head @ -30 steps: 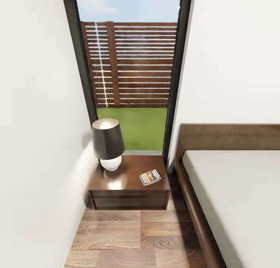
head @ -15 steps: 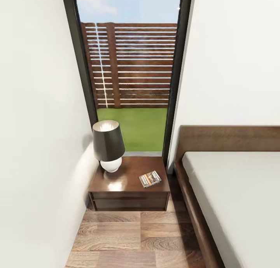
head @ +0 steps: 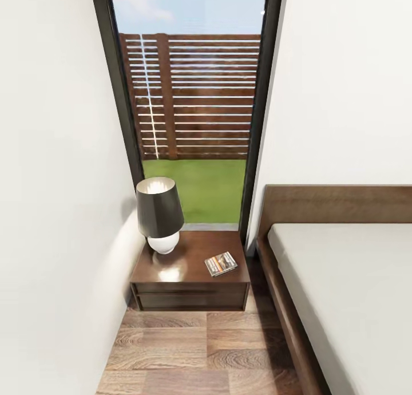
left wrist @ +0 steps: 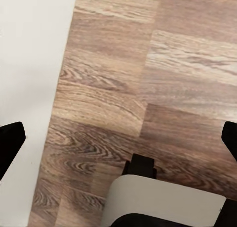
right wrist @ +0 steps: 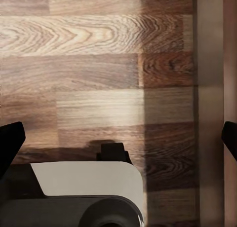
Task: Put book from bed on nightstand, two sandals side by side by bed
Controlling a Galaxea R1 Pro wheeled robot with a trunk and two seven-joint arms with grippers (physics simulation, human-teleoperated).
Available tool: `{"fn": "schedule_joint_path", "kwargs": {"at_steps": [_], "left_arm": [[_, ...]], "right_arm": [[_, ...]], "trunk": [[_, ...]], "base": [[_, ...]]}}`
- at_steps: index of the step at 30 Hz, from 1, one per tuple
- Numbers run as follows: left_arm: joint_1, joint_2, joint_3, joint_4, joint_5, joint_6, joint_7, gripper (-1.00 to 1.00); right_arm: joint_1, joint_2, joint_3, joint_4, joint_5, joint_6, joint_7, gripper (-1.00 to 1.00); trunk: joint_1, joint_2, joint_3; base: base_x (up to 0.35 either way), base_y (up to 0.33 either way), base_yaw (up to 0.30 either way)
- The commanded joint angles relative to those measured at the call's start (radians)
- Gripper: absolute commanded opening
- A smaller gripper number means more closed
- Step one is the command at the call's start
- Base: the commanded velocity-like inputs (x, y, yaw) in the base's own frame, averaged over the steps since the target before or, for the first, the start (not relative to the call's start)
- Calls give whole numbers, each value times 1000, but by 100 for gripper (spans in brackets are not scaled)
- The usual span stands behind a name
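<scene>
The book [head: 221, 263] lies on the nightstand [head: 190, 295]; both grippers' fingers, mostly cropped, seem spread wide, empty.

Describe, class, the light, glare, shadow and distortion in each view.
Head view: bright daylight through the window; glare on the glossy nightstand beside the lamp, the book's cover clear of it; the window frame and walls lean, a wide-angle stretch. Left wrist view: sharp floor grain, the robot's soft shadow over it. Right wrist view: a dark shadow band along the bed.
</scene>
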Motion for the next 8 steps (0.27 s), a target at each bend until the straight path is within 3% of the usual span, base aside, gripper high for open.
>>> {"fn": "schedule_joint_path", "kwargs": {"at_steps": [1,8], "left_arm": [[0,1,-9,-1,5,-1,5,100],[0,5,-9,-1,5,-1,4,100]], "right_arm": [[-2,1,9,4,-10,-7,-1,100],[-2,1,9,4,-11,-7,-1,100]], "trunk": [[0,-1,-1],[0,-1,-1]], "base": [[0,0,0],[0,0,0]]}}
